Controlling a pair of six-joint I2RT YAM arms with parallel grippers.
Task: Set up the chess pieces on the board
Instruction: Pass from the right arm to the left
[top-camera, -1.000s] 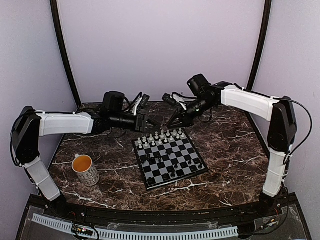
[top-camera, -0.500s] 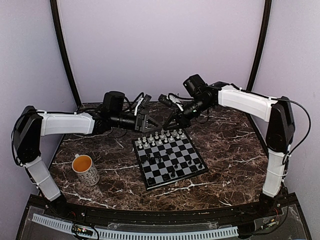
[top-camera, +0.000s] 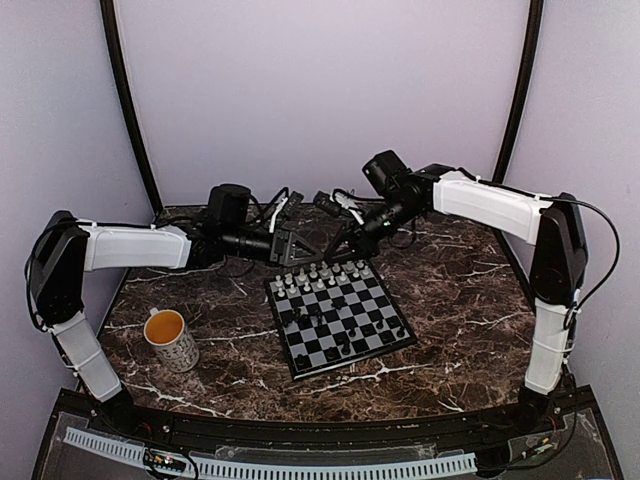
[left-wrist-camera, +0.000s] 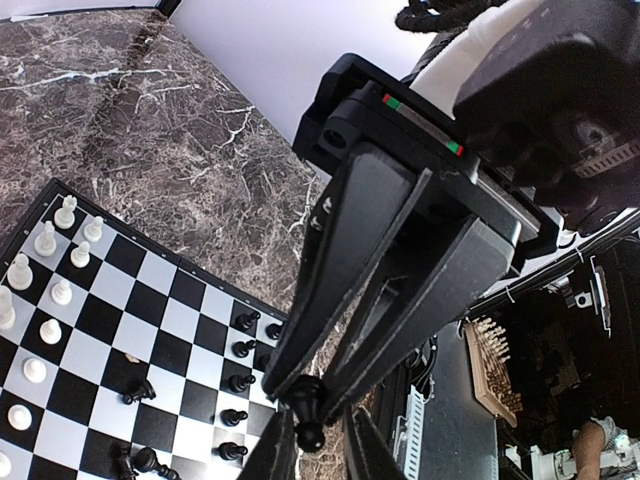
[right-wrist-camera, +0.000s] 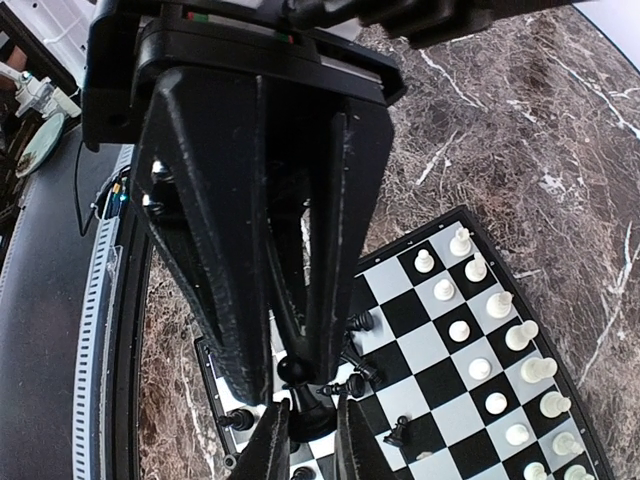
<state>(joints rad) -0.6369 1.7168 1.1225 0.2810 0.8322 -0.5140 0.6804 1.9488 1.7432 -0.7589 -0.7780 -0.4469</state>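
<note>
Left wrist view: right tool (left-wrist-camera: 305, 392) clamps a black piece (left-wrist-camera: 309, 425) aloft by the board's (left-wrist-camera: 105, 320) far edge; left tool (left-wrist-camera: 318, 456) flanks it, grip indeterminate, likely a handover.

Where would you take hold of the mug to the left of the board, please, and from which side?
Grip the mug by its rim, one finger inside and one outside, coming straight down from above. It stands upright with its mouth open to the top, apart from the board, and only a bit of the handle shows from here to aim for.
</note>
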